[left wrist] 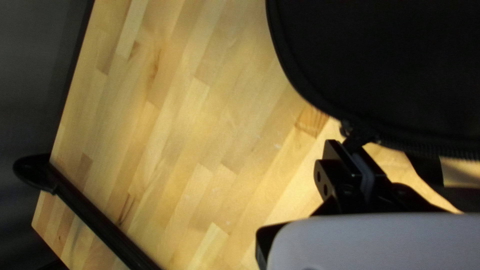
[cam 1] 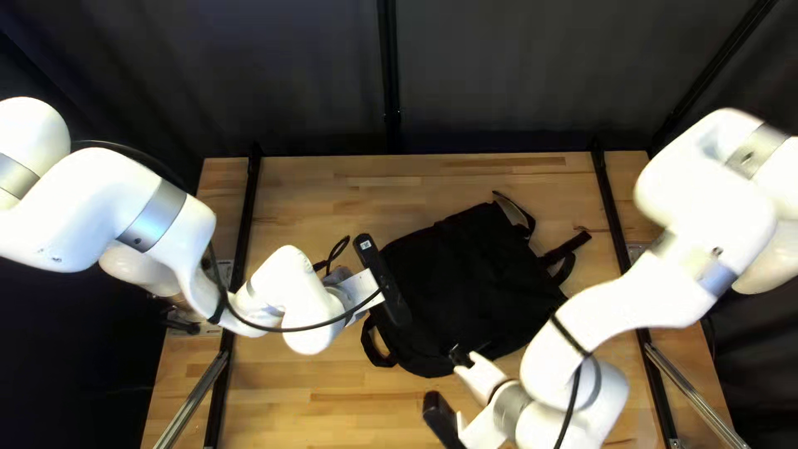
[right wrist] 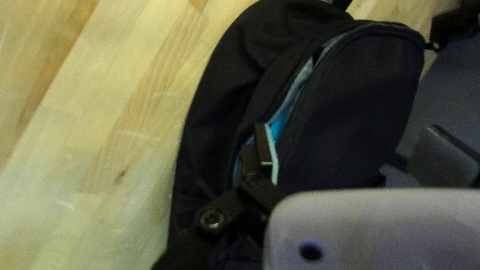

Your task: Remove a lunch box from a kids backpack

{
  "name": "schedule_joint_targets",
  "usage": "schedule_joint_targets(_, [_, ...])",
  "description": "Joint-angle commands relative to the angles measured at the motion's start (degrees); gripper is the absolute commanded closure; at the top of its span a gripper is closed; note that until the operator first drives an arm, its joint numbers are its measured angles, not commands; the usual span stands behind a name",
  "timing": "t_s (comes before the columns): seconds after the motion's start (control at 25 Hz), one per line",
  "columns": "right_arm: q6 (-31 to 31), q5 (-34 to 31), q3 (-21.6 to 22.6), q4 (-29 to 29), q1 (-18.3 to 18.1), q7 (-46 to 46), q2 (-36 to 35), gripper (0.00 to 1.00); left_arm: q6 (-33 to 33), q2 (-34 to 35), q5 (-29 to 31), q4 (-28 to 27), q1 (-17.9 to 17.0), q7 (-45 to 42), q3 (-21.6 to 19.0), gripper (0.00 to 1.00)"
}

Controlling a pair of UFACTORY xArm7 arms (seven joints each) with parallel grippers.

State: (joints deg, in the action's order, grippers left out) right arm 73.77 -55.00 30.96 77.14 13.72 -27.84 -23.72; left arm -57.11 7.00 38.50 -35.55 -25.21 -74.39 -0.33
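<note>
Pale wood tabletop [cam 1: 332, 183]; left gripper [left wrist: 350, 150] pinching black zipper pull [left wrist: 356, 140]; I'm holding right gripper [right wrist: 257, 141], grip unclear, at black fabric backpack's [right wrist: 360, 100] open slit [right wrist: 290, 107].

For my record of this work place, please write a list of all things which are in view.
Backpack: one, black, on table
Blue material: one patch, blue, inside backpack opening
Zipper pull: one, black, between left fingertips
Table: one, light wood, under backpack
Rails: two, black, along table sides
Bars: two, silver, outside rails
Curtain: dark, behind table
Poles: several, black, at curtain
Arms: two, white, both sides
Cables: several, black, on arms
Grippers: two, black, at backpack
</note>
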Motion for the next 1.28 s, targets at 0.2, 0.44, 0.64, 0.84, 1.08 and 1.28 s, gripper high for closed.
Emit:
schedule_joint_targets(0.2, [0.8, 0.2, 0.4, -2.7, 0.6, -2.7, 1.7, 0.00, -2.1, -4.8, -5.3, -5.3, -2.6, -0.7, -2.4, 1.00])
schedule_joint_targets(0.44, [-0.3, 0.1, 0.3, -2.1, 0.7, -3.7, 0.5, 0.00, -2.4, -7.3, -8.4, -9.3, -3.9, 0.2, -3.7, 1.00])
schedule_joint_targets(0.64, [-1.4, -0.5, 0.2, -1.1, 1.2, -4.9, -1.1, 0.00, -4.7, -8.2, -9.6, -11.7, -6.3, -2.2, -6.0, 1.00])
schedule_joint_targets(0.84, [-2.8, -0.8, 0.2, 0.2, 1.8, -6.2, -3.3, 0.00, -5.2, -8.1, -9.8, -11.7, -7.2, -3.4, -6.9, 1.00])
schedule_joint_targets(1.08, [-4.1, -1.0, 0.0, 2.0, 1.7, -5.7, -5.3, 0.00, -4.4, -7.5, -9.6, -10.8, -6.9, -3.0, -6.6, 1.00])
schedule_joint_targets(1.28, [-6.2, -0.6, 0.0, 0.5, 0.2, -5.3, -5.0, 0.43, -4.1, -7.2, -9.6, -10.5, -6.8, -2.8, -6.5, 1.00])
